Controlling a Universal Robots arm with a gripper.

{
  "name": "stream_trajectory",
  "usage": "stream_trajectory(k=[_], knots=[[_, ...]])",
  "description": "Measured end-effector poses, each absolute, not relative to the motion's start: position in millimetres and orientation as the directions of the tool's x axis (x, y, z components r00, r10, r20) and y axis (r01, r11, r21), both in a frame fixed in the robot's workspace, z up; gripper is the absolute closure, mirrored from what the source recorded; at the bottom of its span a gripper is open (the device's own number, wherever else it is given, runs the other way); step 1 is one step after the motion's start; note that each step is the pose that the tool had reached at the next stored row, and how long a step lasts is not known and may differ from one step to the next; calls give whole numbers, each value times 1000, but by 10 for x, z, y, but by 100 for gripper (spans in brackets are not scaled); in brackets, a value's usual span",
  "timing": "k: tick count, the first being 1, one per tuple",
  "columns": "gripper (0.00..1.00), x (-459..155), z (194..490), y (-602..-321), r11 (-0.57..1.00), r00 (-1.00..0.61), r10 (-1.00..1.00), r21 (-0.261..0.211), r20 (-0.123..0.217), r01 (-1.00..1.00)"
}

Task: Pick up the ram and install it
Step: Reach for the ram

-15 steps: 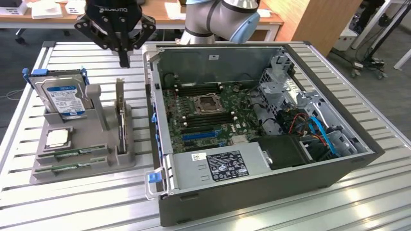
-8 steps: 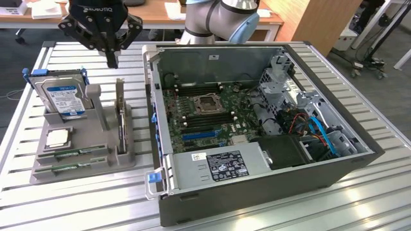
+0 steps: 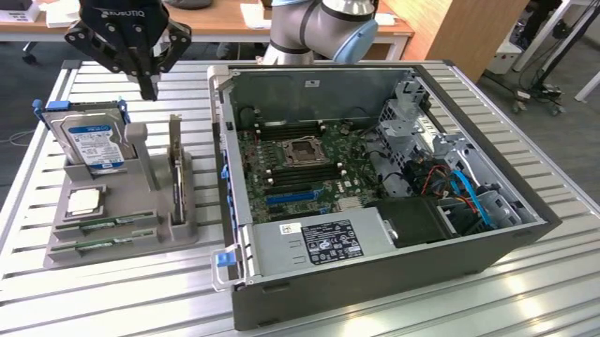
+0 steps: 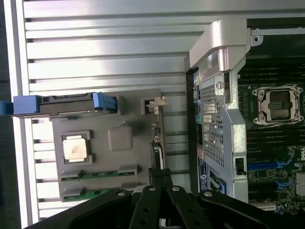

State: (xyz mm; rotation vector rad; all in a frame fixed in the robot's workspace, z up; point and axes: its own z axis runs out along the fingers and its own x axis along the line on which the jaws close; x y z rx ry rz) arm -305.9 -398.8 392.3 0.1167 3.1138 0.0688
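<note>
Two alike lie flat at the near end of the grey holder [image 3: 112, 257] on the slatted tabletop [image 3: 38, 295]: the front ram [image 3: 94, 244] and the second ram [image 3: 106, 225] just behind it. Each looks light, stiff and thin yet fragile, so it is probably best pinched across its long edges near the middle, off the chips and contacts. Farther back, beyond the hard drive [image 3: 92, 144], the gripper [image 3: 148, 93] hangs with its jaws pressed together, holding nothing.

Slatted aluminium table [image 3: 525, 288] carries grey parts holder [image 3: 112, 255]; open computer case [image 3: 375, 288] just beside it.
</note>
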Motion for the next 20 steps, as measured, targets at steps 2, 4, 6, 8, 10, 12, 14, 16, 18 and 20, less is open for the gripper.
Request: stream_trajectory(k=[2, 4, 6, 8, 10, 12, 14, 16, 18, 20], knots=[[90, -3106, 3922, -3989, 996, -997, 75, 45, -23, 74], [90, -3148, 3921, -3989, 996, -997, 75, 45, -23, 74], [90, -3198, 3920, -3989, 996, -997, 75, 45, -23, 74], [90, -3253, 3919, -3988, 996, -997, 75, 45, -23, 74], [90, -3310, 3918, -3988, 996, -997, 75, 45, -23, 74], [90, -3360, 3916, -3988, 996, -997, 75, 45, -23, 74], [90, -3410, 3914, -3988, 996, -997, 75, 45, -23, 74], [90, -3452, 3912, -3988, 996, -997, 75, 45, -23, 74], [90, -3493, 3910, -3988, 996, -997, 75, 45, -23, 74], [90, -3553, 3907, -3988, 996, -997, 75, 45, -23, 74]])
